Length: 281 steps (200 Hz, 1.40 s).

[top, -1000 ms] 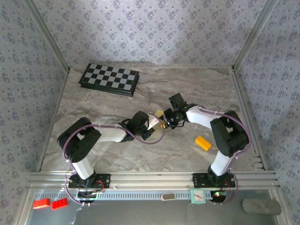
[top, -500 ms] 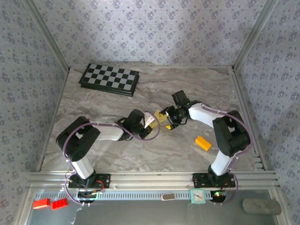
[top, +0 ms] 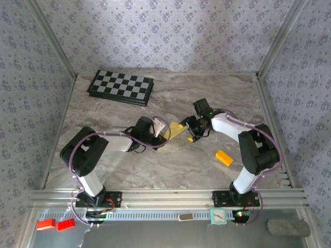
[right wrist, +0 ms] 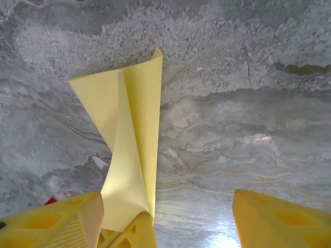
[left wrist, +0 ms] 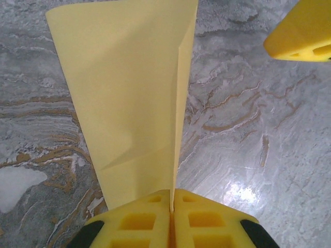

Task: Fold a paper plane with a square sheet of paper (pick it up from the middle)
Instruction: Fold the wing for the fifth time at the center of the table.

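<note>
Our two arms reach in over the marble table (top: 217,98) and meet near its middle, the left arm (top: 116,142) from the left and the right arm (top: 230,129) from the right. They are well clear of the checkerboard (top: 120,87) at the back and the orange-yellow block (top: 224,157) nearer the right base.

Between them hangs the square sheet of paper (top: 177,130), already creased into a long tapering shape. Its long axis runs from one gripper toward the other, with the narrow end at the left gripper (left wrist: 171,199) and the broad end out toward the right gripper (right wrist: 165,206).

We see the left gripper clamped on that narrow end, the folded edge running straight out from the seam between its pads (left wrist: 139,222). The right gripper stands released and holds nothing. Its fingers (right wrist: 274,217) are spread, and the paper lies in the gap, close to the finger at the left of its wrist view and well apart from the other.

We judge that the next move turns on this: the left arm has the sheet and the right gripper is nearest the free end, so it should close across the long axis, not along it. Whether the paper's far corner touches the table we cannot tell.
</note>
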{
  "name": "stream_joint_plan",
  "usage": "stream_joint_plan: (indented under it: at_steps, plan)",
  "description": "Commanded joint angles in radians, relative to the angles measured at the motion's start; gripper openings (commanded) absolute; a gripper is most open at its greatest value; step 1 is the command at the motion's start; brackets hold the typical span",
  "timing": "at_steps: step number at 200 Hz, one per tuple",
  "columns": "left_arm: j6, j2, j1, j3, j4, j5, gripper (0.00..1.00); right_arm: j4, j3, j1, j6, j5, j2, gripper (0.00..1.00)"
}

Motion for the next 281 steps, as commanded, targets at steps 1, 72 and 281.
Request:
stream_joint_plan:
  at_steps: [1,72,281]
  plan:
    - [-0.066,0.015,0.015,-0.002,0.030,0.083,0.09,-0.023,-0.014,-0.013,-0.065,0.043,-0.046,0.69]
    - [-0.093,0.066,0.020,0.039,-0.042,0.120,0.10,0.001,-0.027,-0.013,-0.159,0.087,-0.090,0.69]
    - [-0.526,0.137,0.088,0.030,0.118,0.256,0.04,0.410,-0.189,0.046,-0.494,-0.044,-0.029,0.60]
